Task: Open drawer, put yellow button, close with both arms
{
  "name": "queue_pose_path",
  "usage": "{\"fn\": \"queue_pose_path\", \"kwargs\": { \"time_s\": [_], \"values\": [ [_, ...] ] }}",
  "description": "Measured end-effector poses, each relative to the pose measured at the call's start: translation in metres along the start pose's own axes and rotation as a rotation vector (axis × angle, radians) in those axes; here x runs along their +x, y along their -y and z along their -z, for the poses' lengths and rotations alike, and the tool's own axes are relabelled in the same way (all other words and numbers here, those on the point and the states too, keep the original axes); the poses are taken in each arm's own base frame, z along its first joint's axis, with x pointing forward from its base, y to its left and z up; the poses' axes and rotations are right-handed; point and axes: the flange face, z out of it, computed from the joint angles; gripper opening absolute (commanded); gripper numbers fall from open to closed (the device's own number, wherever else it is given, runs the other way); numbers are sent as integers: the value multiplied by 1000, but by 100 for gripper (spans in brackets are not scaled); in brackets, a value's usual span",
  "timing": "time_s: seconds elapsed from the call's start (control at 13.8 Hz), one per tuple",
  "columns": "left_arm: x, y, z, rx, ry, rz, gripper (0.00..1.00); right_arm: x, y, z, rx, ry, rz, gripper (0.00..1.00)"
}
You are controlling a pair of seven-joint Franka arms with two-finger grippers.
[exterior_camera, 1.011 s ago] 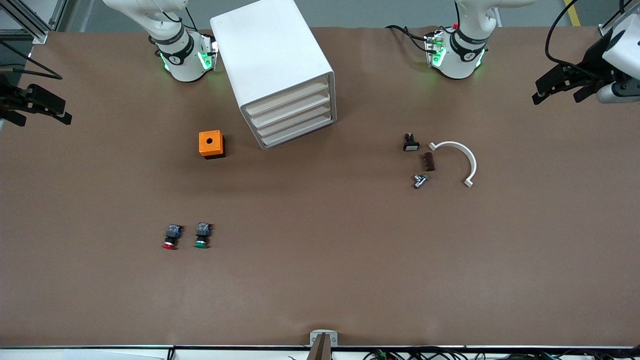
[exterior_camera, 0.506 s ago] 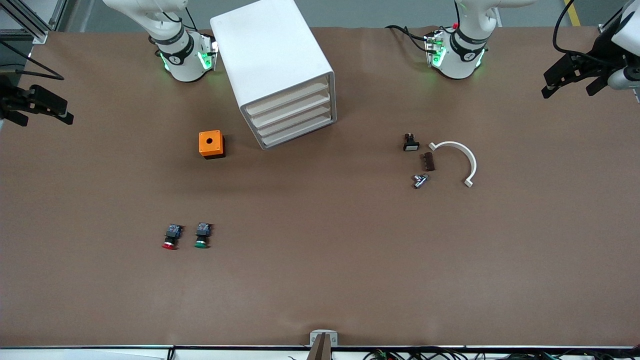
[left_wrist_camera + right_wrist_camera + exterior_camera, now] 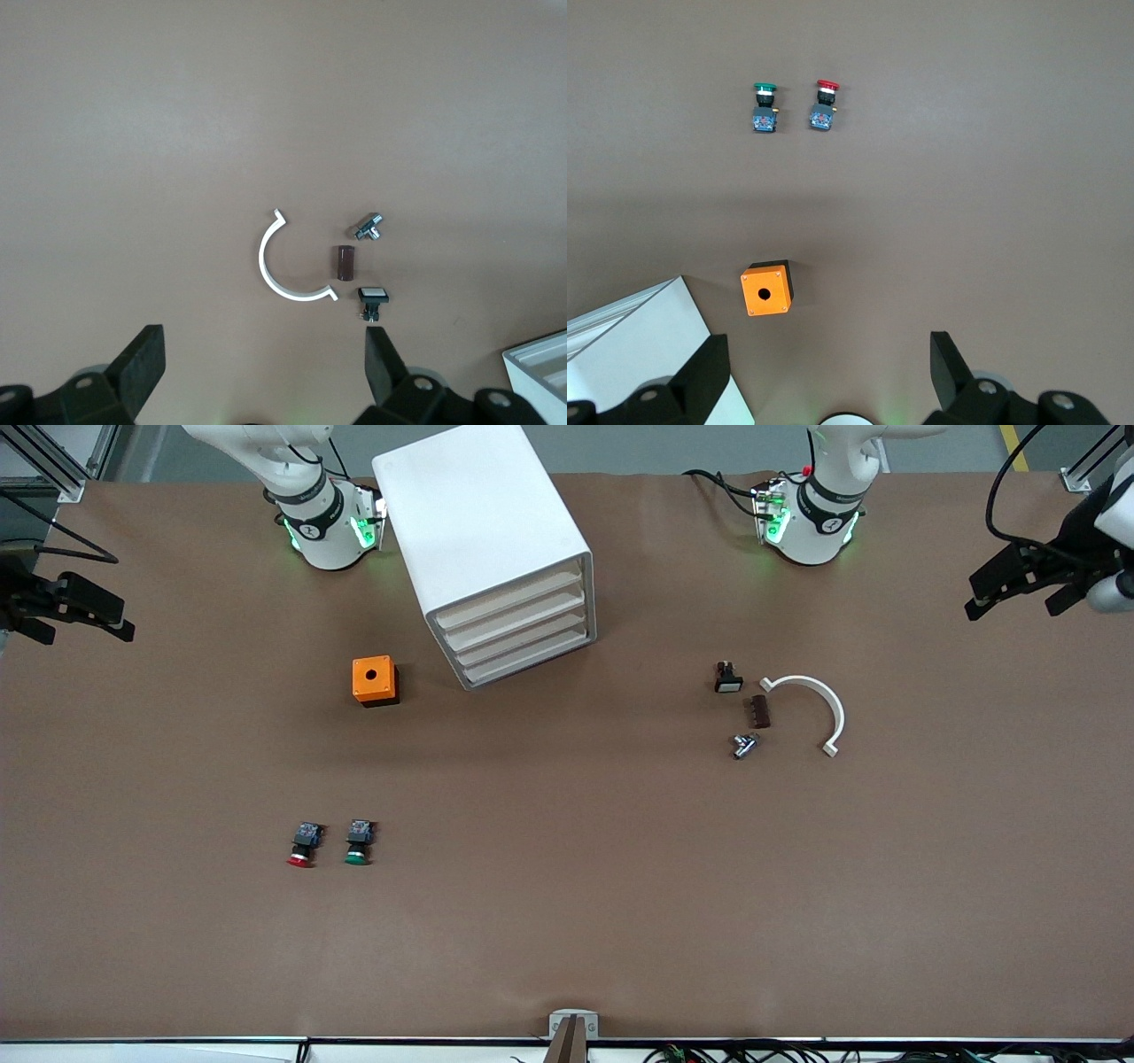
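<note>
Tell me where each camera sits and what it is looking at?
Front view: high across the table, facing both arm bases; left end effector and right end effector hang open at the table's ends.
Left wrist view: looks down past its own fingers at the white curved piece.
Right wrist view: looks down past its own fingers at the orange box.
Shared: front and right wrist both show the orange box and cabinet.

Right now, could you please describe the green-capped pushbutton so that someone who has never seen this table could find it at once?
Start at the white cabinet and go to the orange box beside it. Nearer the front camera than that box, two small pushbuttons lie side by side. The green-capped pushbutton is the one closer to the table's middle; its neighbour, the red-capped pushbutton, differs only in cap colour.
</note>
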Motion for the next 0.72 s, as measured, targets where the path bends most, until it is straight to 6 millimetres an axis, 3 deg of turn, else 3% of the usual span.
{"fn": "queue_pose_path", "kwargs": {
  "time_s": [0.29, 0.72],
  "values": [
    [31, -4, -7, -2, 2, -2, 99, 1, 5, -1, -1, -4, 9, 100],
    [31, -4, 0, -4, -10, -2, 99, 1, 6, -5, -1, 4, 12, 100]
  ]
}}
